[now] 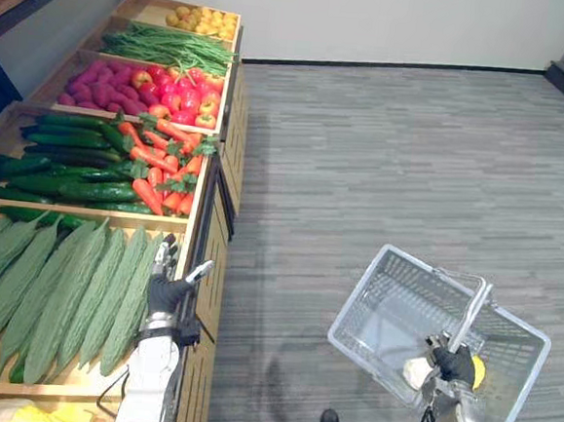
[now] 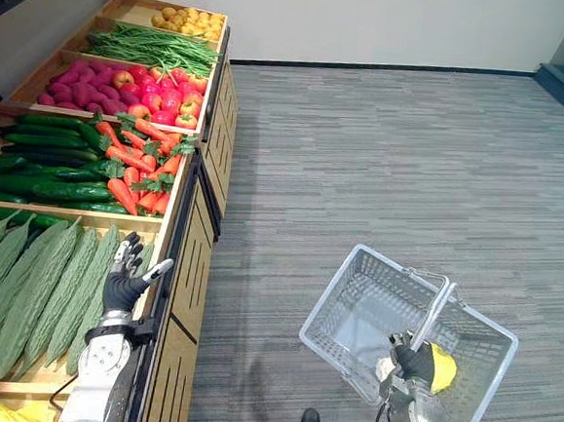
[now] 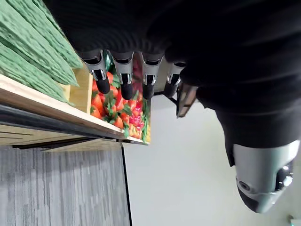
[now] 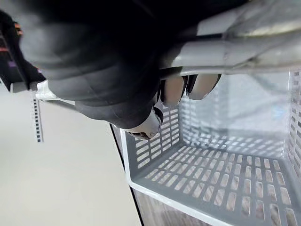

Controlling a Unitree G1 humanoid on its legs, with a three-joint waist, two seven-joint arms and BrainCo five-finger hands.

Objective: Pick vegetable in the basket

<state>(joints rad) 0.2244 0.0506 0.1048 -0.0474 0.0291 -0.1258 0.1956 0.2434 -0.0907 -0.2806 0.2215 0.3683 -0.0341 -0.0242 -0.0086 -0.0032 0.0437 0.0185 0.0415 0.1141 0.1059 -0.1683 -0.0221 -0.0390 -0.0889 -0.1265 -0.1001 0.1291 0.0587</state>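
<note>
A wooden bench with walled compartments stands on grey plank floor. Nearest lie yellow and white items, then ridged green gourds, then cucumbers beside carrots, purple roots beside red apples, green beans, and yellow fruit farthest.

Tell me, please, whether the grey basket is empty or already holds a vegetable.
Not empty: the basket already holds something yellow and white, while the right hand curls round its handle.
</note>
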